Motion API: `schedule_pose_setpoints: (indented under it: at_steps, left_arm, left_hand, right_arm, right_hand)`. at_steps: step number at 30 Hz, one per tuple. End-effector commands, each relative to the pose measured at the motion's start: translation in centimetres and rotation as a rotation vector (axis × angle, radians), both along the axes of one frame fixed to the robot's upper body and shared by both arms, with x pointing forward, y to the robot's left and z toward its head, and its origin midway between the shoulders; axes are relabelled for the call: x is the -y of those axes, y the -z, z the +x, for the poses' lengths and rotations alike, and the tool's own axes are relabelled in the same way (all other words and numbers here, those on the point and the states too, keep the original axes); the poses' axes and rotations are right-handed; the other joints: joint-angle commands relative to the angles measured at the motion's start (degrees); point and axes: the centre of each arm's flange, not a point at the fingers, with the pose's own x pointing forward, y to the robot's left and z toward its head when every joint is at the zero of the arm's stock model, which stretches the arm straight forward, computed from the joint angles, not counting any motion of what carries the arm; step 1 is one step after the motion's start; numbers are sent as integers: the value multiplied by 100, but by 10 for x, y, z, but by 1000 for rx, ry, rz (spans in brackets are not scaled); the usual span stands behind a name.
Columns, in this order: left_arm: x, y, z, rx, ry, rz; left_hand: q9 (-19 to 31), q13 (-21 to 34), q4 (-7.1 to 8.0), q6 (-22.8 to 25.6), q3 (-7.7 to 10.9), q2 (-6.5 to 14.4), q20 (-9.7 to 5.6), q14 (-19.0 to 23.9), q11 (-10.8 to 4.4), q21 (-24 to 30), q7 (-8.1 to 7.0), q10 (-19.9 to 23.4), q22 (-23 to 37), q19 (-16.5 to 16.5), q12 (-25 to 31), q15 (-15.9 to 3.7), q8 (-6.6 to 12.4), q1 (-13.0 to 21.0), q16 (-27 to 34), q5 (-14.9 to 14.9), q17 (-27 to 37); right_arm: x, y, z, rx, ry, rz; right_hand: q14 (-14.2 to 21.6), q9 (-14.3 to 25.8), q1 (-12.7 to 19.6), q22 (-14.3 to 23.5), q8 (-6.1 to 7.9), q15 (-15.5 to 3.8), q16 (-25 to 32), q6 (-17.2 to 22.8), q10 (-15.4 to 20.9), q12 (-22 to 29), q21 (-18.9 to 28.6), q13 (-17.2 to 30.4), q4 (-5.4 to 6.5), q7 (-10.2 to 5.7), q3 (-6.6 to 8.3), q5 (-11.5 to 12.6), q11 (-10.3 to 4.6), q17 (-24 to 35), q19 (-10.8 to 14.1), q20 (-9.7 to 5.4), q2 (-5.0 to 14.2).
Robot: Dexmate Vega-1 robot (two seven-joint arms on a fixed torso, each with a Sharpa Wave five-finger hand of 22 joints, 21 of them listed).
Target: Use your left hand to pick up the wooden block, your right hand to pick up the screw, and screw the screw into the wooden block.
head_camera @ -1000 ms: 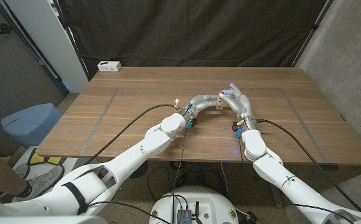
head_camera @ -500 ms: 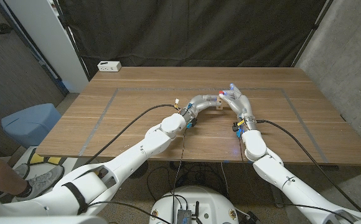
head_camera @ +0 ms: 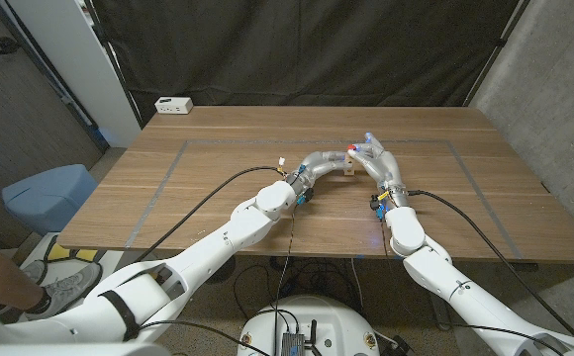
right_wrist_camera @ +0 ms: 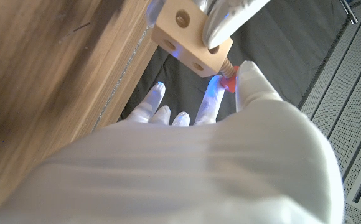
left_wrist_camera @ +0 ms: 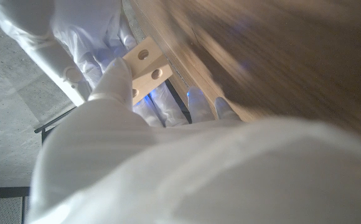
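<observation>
My left hand (head_camera: 329, 158) holds the pale wooden block (head_camera: 347, 168) over the middle of the table, pinched between thumb and fingertips. In the left wrist view the wooden block (left_wrist_camera: 145, 64) shows three round holes. The right wrist view has the wooden block (right_wrist_camera: 190, 38) with a red-headed screw (right_wrist_camera: 226, 77) sticking out of its side, threads partly inside. My right hand (head_camera: 377, 155) pinches the screw's red head between thumb and a finger (right_wrist_camera: 209, 103). Both hands meet at the block.
A white power strip (head_camera: 173, 104) lies at the table's far left corner. Pale tape lines (head_camera: 168, 175) frame a rectangle on the wooden tabletop. Cables run along both forearms. A blue bin (head_camera: 47, 195) stands on the floor to the left.
</observation>
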Motion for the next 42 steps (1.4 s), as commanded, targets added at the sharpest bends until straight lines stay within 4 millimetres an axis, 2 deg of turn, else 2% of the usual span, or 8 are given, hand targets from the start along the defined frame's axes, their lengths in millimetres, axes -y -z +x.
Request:
schedule_pose_setpoints:
  at_steps: [1,42]
  left_arm:
    - [1,1,-1,-2,2,3]
    - [2,2,-3,-1,4,10]
  left_hand:
    - [31,86,24,202,13,57,24,41,-8,41,147,64,15,8,25,-352,56,15,1,27,5]
    - [32,103,23,204,3,63,30,41,-7,43,159,67,15,16,12,-347,54,19,-2,32,4]
  right_arm:
    - [0,-2,-1,10,-3,-1]
    - [8,-1,-3,25,2,11]
  right_hand:
    - [-21,0,41,13,33,-313,0,9,-3,6,30,13,-11,-32,-17,46,1,5,-38,-231,32]
    - [-36,-57,42,15,18,-324,8,14,-6,22,35,11,-1,-34,-63,48,-20,0,-50,-178,40]
